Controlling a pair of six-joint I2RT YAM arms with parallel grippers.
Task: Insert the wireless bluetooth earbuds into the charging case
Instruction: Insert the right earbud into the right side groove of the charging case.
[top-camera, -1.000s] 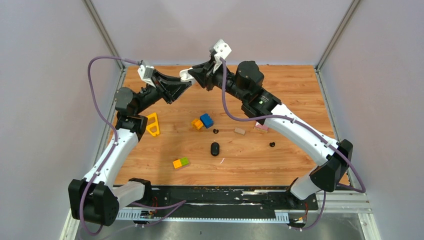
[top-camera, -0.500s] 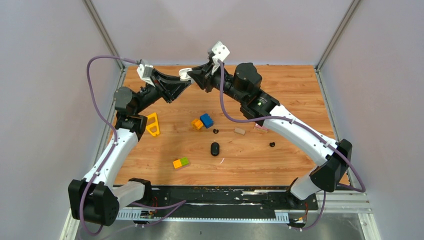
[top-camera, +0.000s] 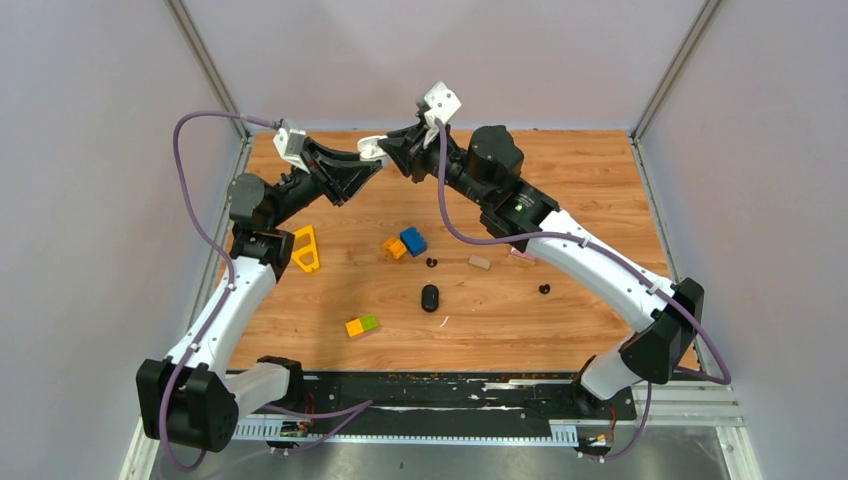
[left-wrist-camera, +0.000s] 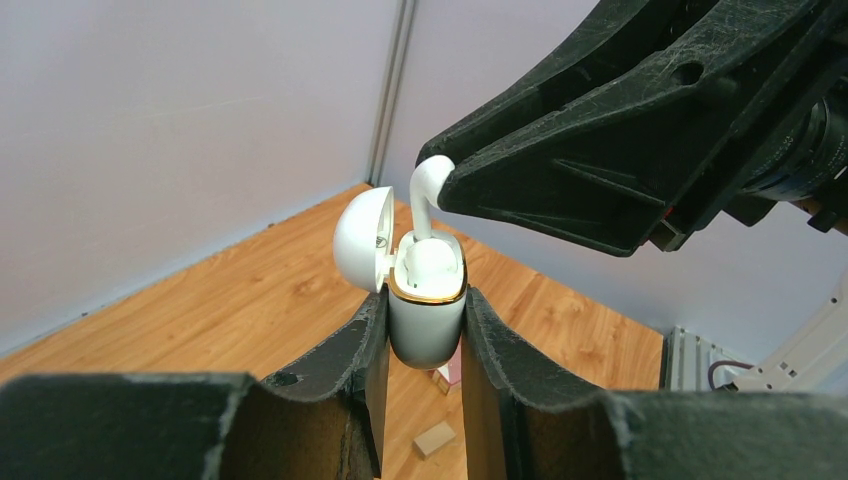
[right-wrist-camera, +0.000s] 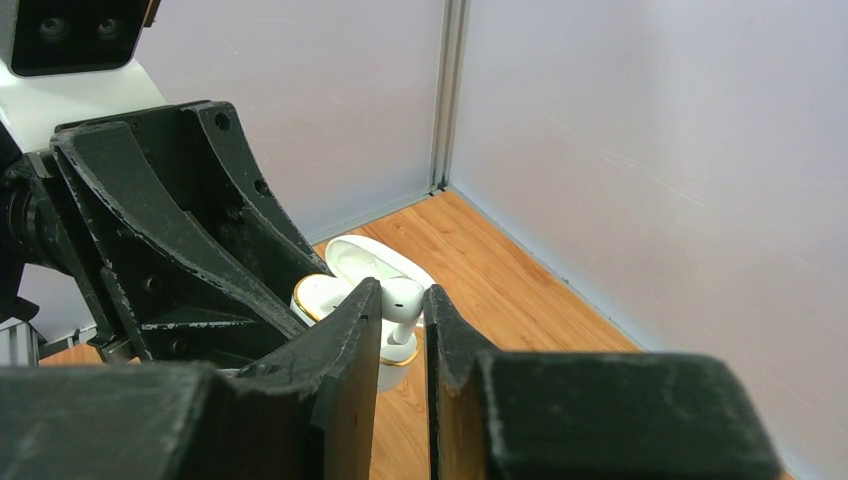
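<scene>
High over the back of the table, my left gripper is shut on a white charging case with a gold rim, its lid hinged open. My right gripper is shut on a white earbud, also in the left wrist view. It hangs right over the case, stem pointing down into the opening. From above, both grippers meet at the case. Two black earbuds and a black oval case lie on the table.
On the wooden table are a yellow triangle frame, orange and blue blocks, an orange-green block, a tan block and a pink block. Grey walls close the back and both sides.
My right gripper has edged slightly left and down toward the case with the white earbud. The left arm has held still.
</scene>
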